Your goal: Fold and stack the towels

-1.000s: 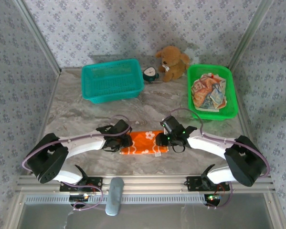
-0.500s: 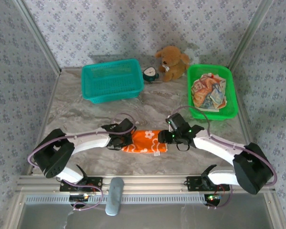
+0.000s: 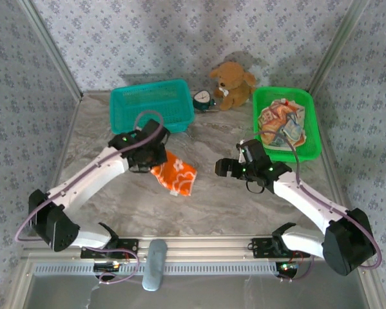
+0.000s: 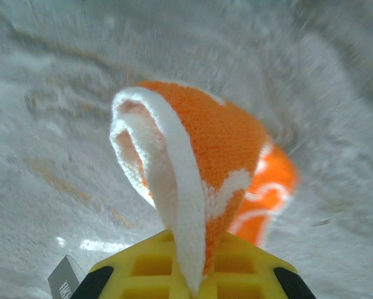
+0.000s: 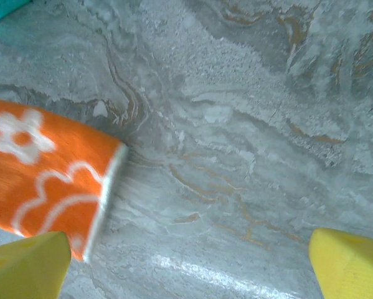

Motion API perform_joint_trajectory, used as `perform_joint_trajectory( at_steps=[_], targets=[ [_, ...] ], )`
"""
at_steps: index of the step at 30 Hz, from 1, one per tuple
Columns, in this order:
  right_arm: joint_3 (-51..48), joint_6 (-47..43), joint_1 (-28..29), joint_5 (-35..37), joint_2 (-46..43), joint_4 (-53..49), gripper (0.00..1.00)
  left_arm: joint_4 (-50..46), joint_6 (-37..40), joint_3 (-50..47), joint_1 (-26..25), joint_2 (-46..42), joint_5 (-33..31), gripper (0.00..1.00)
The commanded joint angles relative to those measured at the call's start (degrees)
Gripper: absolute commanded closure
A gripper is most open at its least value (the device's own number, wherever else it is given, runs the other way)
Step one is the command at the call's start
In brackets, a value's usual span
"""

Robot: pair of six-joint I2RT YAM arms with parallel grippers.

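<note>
Lab booth — aluminium frame, wallpaper.

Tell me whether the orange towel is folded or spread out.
Folded. The orange towel is a small bundle pinched in the left gripper; the left wrist view shows its layers doubled over.

Walls of pale floral wallpaper (small repeating sprigs) rise behind and beside the grey marbled counter; metal posts slant at its back corners, an aluminium rail edges its near side.
</note>
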Motion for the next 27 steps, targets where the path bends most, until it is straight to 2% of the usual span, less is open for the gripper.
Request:
perform_joint_trajectory(
  at_steps=[1,9,20,23,27],
  targets=[
    [2.73,-1.08,-0.87,-0.48,0.16,-1.03,0.0,-8.96,4.7,9.43,2.47,1.61,0.12,1.0],
    [5.7,-1.83,-2.1,-1.15,2.06,-2.12,0.0,-14.65,10.46,35.93,8.38,12.68,3.61,1.0],
    [7.36,-1.84,-3.82,-1.53,2.66,-4.41,0.0,-19.17,18.35,72.99,17.59,34.17,6.17,1.0],
    [7.14,-1.66,-4.27,-1.69,2.36,-5.32,0.0,-18.52,20.09,79.68,19.96,39.98,6.69,1.0],
    [7.55,-1.8,-4.93,-1.08,1.84,-7.59,0.0,-15.8,22.12,81.43,23.23,45.14,8.92,1.0]
  ],
)
